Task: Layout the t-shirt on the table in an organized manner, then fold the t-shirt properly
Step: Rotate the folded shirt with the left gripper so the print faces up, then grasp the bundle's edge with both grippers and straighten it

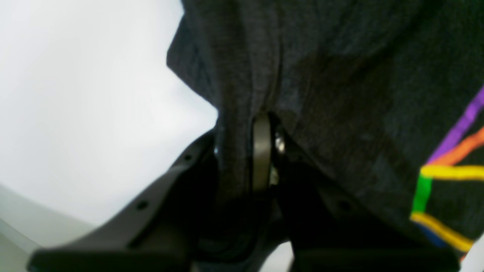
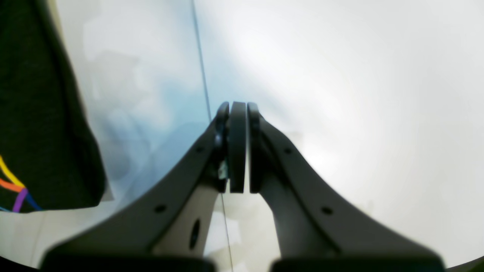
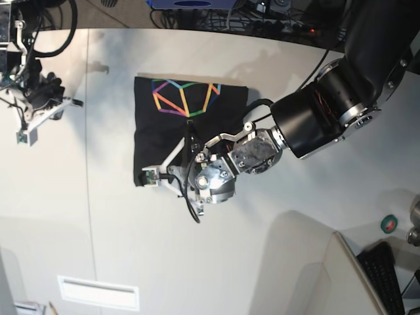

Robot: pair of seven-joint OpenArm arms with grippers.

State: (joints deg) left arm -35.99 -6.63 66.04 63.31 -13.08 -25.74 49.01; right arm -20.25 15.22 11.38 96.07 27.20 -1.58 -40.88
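Observation:
The black t-shirt (image 3: 172,134) lies folded into a rough rectangle in the middle of the table (image 3: 98,223), its rainbow line print (image 3: 184,97) facing up at the far end. My left gripper (image 3: 153,176) is at the shirt's near edge. In the left wrist view the left gripper (image 1: 242,128) is shut on a fold of the t-shirt (image 1: 340,94), with cloth bunched between its fingers. My right gripper (image 3: 26,134) hangs far to the left, apart from the shirt. In its wrist view the right gripper (image 2: 237,107) is shut on nothing, with the t-shirt (image 2: 41,113) at the frame's left edge.
A thin seam (image 2: 200,56) runs along the table under the right gripper. Cables (image 3: 262,20) lie along the far edge. A green tape roll (image 3: 389,224) and a keyboard (image 3: 384,275) sit at the right. A white label (image 3: 98,292) marks the near side.

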